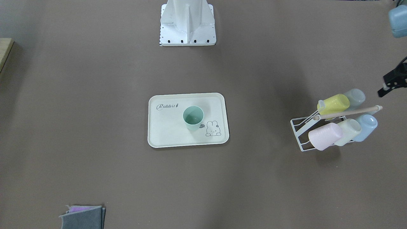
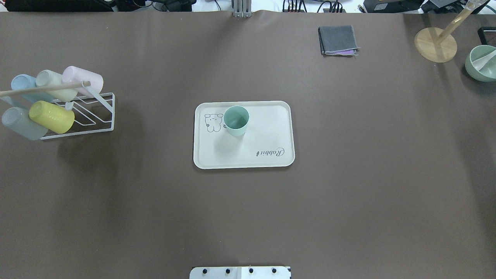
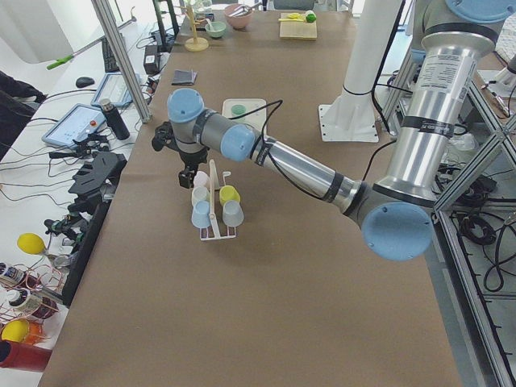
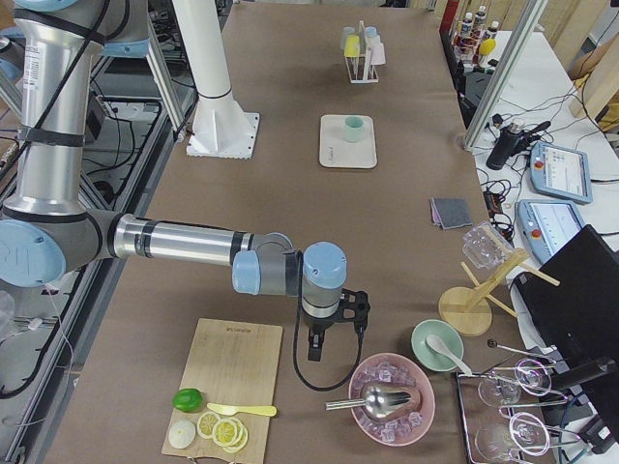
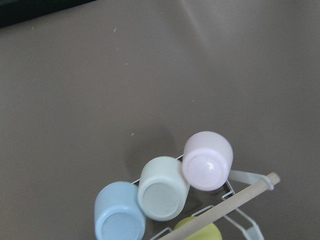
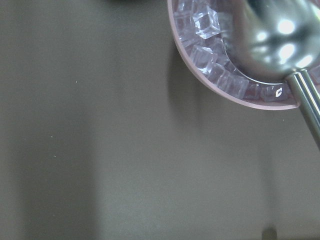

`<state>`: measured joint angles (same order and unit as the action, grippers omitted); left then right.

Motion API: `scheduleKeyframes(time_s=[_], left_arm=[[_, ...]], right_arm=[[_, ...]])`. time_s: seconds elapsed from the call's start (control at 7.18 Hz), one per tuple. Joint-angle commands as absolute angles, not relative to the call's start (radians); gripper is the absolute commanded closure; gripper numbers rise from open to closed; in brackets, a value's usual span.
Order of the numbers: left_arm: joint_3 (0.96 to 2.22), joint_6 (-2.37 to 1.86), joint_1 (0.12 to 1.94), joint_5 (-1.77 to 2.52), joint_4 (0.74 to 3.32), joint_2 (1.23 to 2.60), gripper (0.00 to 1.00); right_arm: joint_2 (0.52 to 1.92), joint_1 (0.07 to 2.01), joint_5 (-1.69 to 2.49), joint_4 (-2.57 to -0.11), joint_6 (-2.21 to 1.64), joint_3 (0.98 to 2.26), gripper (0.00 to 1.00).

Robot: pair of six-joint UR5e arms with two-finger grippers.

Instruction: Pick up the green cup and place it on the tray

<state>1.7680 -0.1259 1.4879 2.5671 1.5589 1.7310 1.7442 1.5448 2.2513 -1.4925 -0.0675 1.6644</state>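
The green cup (image 1: pixel 193 118) stands upright on the cream tray (image 1: pixel 165 133) mid-table, next to the bunny drawing; both also show in the overhead view, the cup (image 2: pixel 236 120) on the tray (image 2: pixel 267 131). No gripper is near it. My left gripper (image 3: pixel 189 173) hangs above the cup rack (image 1: pixel 302 127) at the table's left end; only a black part of it shows at the front view's right edge (image 1: pixel 392 83), and I cannot tell its state. My right gripper (image 4: pixel 314 348) hangs near a pink ice bowl (image 4: pixel 392 396) at the far right end, state unclear.
The rack holds yellow (image 1: pixel 334 104), pink (image 1: pixel 324 136), cream (image 1: pixel 349 130) and blue (image 1: pixel 367 125) cups under a wooden bar. A folded grey cloth (image 2: pixel 338 39), a wooden stand (image 2: pixel 436 44), a green bowl (image 2: pixel 482 64) and a cutting board (image 4: pixel 227 382) lie toward the right end.
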Motion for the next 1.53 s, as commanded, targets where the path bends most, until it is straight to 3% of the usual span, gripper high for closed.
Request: scheduleKeyframes(time_s=[0.0,0.42,0.7,0.84,1.39], left_arm=[[1.712,0.125,1.601,2.640,1.554,1.603,0.02],[1.658,0.161,1.654,2.508,1.558,1.484,0.01],[1.643,0.186,1.640,2.321,1.534,1.464,0.01],[1.587,0.180,1.640,2.324,1.534,1.479,0.01],[1.558,0.175,1.638,2.330,1.549,1.479,0.01]], right_arm=[[1.746,1.545,2.252,-1.494,-0.067,1.664,0.00],[1.747,1.545,2.252,-1.500,-0.067,1.663,0.00],[1.747,1.545,2.252,-1.499,-0.067,1.664,0.00],[1.746,1.545,2.252,-1.499,-0.067,1.663,0.00],[1.746,1.545,2.252,-1.494,-0.067,1.664,0.00]])
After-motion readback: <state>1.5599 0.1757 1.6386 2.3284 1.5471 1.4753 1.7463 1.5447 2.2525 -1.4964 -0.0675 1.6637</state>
